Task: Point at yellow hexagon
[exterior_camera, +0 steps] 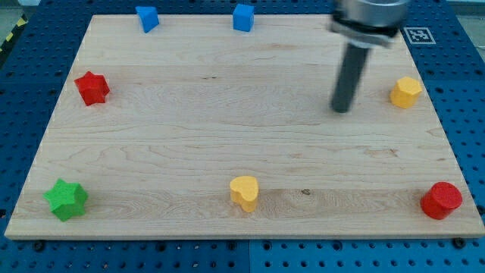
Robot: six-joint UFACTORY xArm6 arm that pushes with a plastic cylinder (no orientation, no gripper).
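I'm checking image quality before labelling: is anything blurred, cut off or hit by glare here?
In the camera view, the arm's upper housing is motion-blurred and cut off by the view's top edge; my tip is sharper, left of the yellow hexagon with bare board between them. The lighting is even, the shadows are soft, and there is no strong glare on the wooden board.

This is a robotics lab bench: a pale wooden board lies on a blue metal table drilled with a regular grid of holes. A printed black-and-white marker sits by the board's top right corner (the kind cameras read), and yellow-black hazard tape crosses the top left.
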